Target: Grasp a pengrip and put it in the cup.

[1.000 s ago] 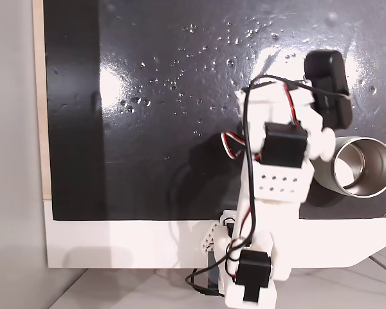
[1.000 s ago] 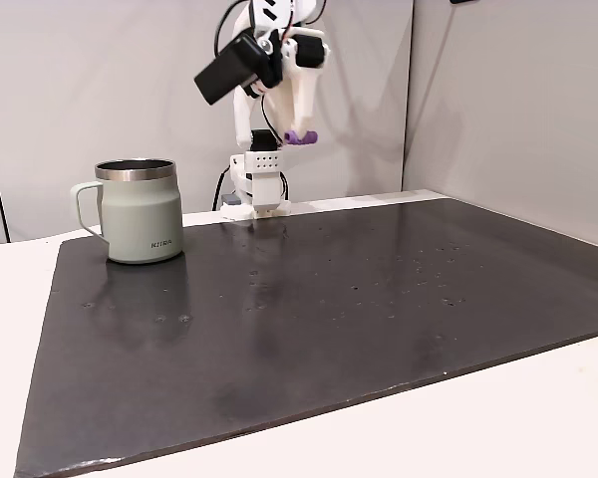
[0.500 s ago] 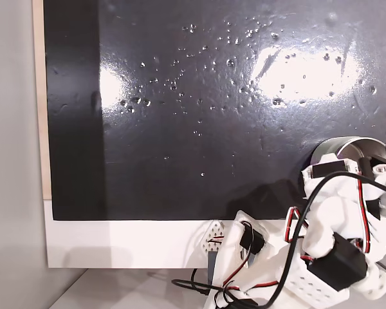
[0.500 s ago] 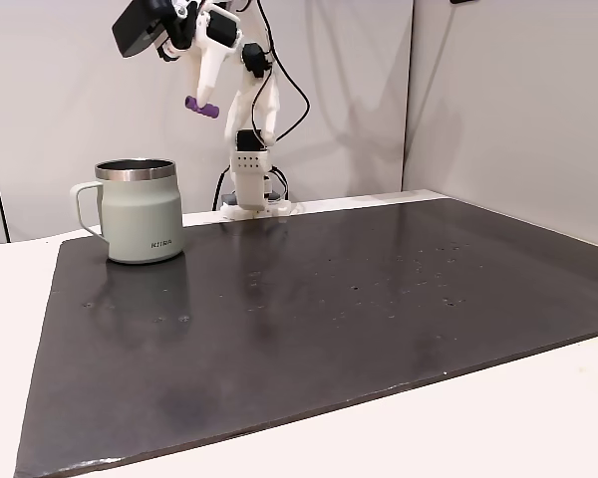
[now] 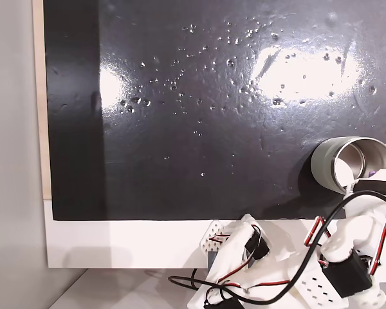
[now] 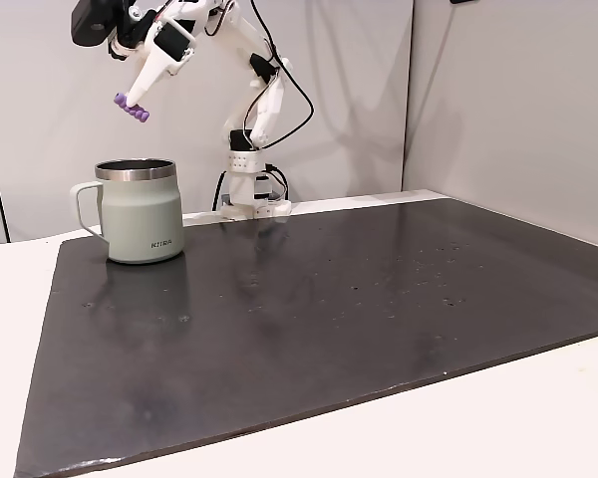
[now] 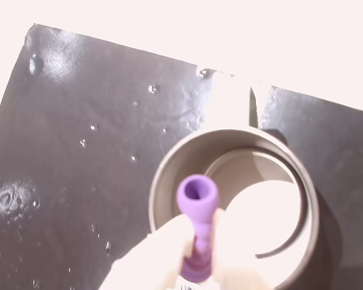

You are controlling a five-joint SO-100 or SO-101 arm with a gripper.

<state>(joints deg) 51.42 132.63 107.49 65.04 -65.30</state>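
In a fixed view from the side, my gripper (image 6: 138, 98) hangs well above the cup (image 6: 140, 211), over its left half, shut on the light-purple pengrip (image 6: 133, 105), which juts down-left from the fingertips. The grey cup stands upright on the black mat, handle to the left. The wrist view looks down at a slant: the pengrip (image 7: 198, 196) points end-on at the camera over the cup's (image 7: 230, 138) open mouth, near its left inner wall. From above, the cup (image 5: 320, 166) sits at the mat's right edge, with a purple sliver of pengrip (image 5: 378, 174) beside the arm.
The black mat (image 6: 329, 299) covers most of the white table and carries small water drops (image 5: 199, 71). The arm's base (image 6: 254, 189) stands at the mat's far edge, right of the cup. Grey walls stand behind.
The arm has swung left in the side view, from near its base to above the cup, carrying the pengrip. In the top view it left the mat's middle.
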